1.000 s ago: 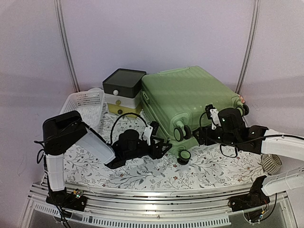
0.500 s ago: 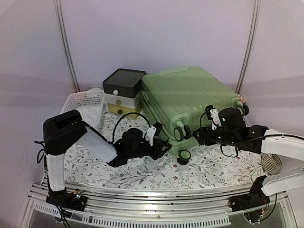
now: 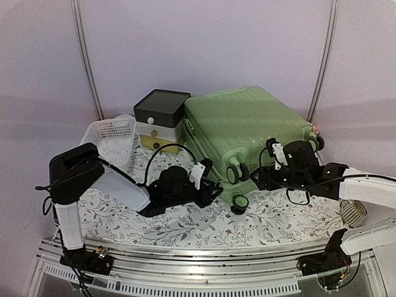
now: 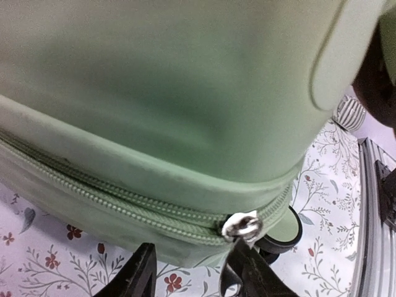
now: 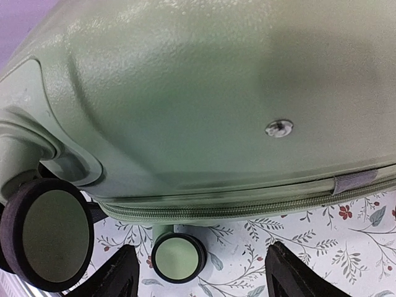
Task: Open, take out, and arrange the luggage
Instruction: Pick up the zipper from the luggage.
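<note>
The luggage [image 3: 247, 124] lies zipped shut in the upper middle and right of the overhead view, at the back of the table [image 3: 185, 226], its wheels facing my arms. My left claw [image 4: 192, 255] is unclenched and holds nothing. In the left wrist view its two fingers stand apart at the bottom edge, low against the shell's corner. The silver zipper pull [image 4: 242, 226] sits at the tip of the right-hand finger [image 4: 244, 272], not in the gap. My right claw [image 5: 201, 253] is spread wide and also grasps nothing. It hovers near the zipper [image 5: 235, 209] at the bottom of its frame, with a black wheel [image 5: 46, 232] at lower left.

The risk I see is closing where I am. The pull looks off-centre, so my fingers could snap past it or pinch only the zipper's fabric edge. If I do catch it and tug, nothing braces the case. It may slide or roll on its wheels instead of unzipping. The corner bend could also jam the slider.
</note>
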{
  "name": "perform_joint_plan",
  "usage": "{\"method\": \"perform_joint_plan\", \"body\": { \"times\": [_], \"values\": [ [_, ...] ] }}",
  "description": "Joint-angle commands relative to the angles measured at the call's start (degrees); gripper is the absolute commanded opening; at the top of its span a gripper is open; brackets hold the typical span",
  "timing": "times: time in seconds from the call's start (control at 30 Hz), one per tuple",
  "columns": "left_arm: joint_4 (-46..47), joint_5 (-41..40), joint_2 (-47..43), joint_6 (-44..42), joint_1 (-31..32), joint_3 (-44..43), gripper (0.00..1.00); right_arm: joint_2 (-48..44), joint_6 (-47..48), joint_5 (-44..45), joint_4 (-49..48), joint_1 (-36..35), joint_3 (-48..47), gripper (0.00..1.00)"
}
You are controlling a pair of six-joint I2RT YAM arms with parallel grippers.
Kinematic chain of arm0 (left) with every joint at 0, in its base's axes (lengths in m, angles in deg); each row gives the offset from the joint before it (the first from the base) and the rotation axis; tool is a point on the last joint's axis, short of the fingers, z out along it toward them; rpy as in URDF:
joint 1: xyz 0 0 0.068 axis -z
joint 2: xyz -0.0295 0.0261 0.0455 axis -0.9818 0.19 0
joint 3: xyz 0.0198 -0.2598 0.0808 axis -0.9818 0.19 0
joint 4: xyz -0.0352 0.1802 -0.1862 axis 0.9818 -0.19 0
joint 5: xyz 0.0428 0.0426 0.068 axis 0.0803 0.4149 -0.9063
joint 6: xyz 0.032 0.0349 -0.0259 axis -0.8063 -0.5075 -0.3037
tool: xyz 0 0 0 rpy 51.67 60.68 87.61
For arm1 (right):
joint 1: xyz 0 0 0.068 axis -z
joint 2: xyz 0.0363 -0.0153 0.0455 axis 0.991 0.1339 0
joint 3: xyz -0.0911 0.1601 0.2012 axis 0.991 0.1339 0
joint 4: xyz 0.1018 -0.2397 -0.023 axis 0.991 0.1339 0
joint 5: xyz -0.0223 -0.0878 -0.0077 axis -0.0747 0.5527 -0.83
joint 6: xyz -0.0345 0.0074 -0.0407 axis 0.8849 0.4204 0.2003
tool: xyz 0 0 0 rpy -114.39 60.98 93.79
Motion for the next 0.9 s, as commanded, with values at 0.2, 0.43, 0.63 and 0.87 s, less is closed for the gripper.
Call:
{"method": "perform_joint_plan", "body": {
  "times": [0.2,0.43,0.63,0.87],
  "values": [
    [-8.5,-13.3,-3.8,-5.1,3.6,-3.9,0.35,1.2,0.0,-1.0,-0.3,0.3,0.3,0.71],
    [-10.1,-13.2,-4.3,-6.6,4.9,-4.7,0.10,1.5,-0.1,-1.3,-0.4,0.3,0.2,0.71],
    [-6.1,-6.0,-4.5,-4.9,5.6,-2.9,0.00,3.1,0.0,-2.6,-1.1,0.3,-0.2,0.71],
    [-3.3,0.9,-4.1,-3.1,5.7,-2.0,0.00,6.3,0.5,-4.6,-3.6,0.3,-2.0,0.70]
  ]
}}
